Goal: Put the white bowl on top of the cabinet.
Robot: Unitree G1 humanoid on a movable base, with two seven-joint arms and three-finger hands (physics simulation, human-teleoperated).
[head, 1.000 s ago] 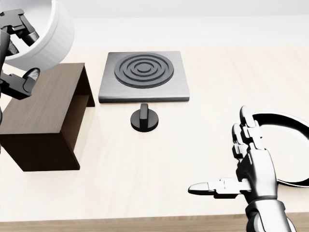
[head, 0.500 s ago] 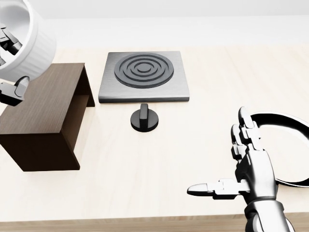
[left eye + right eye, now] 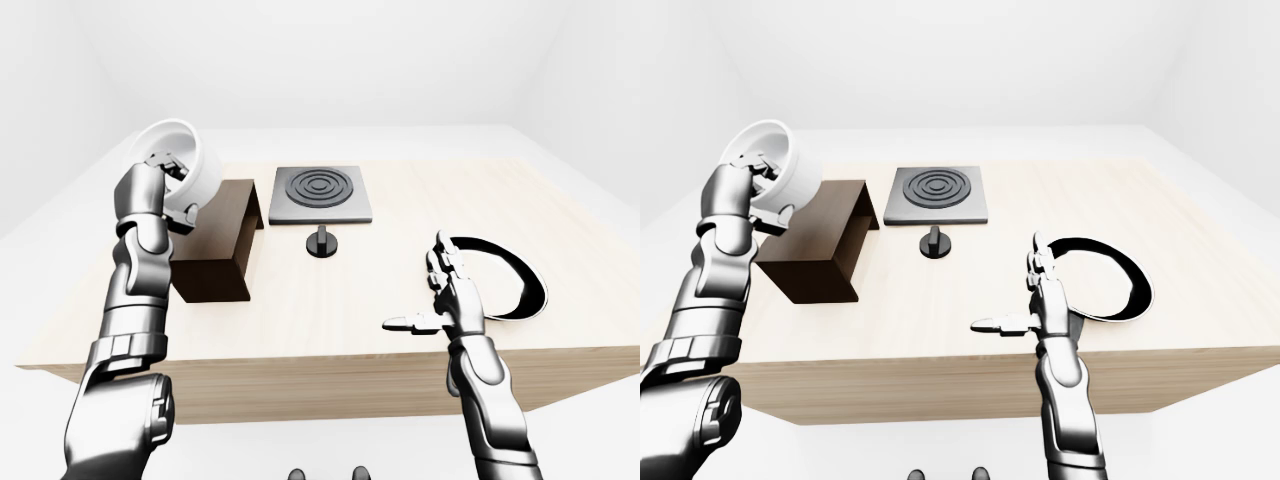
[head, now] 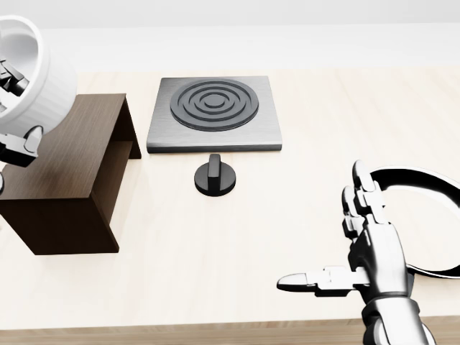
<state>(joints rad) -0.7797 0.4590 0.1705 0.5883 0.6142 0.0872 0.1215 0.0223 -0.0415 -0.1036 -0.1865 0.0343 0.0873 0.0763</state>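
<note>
Smooth white bowl (image 3: pixel 190 165) in left hand (image 3: pixel 155 185), dark wood-grain cabinet (image 4: pixel 68 169) below

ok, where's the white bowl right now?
Head view, top left: the white bowl is tilted in the left hand, held above the dark cabinet.

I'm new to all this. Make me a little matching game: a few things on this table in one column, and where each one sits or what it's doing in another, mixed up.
Things:
1. white bowl
2. cabinet
3. knob
4. right hand

Places or states:
A. open, holding nothing
B. just below the ringed burner plate
C. held up by the left hand
D. dark wood, at the table's left

Pairs: 1-C, 2-D, 3-B, 4-A
</note>
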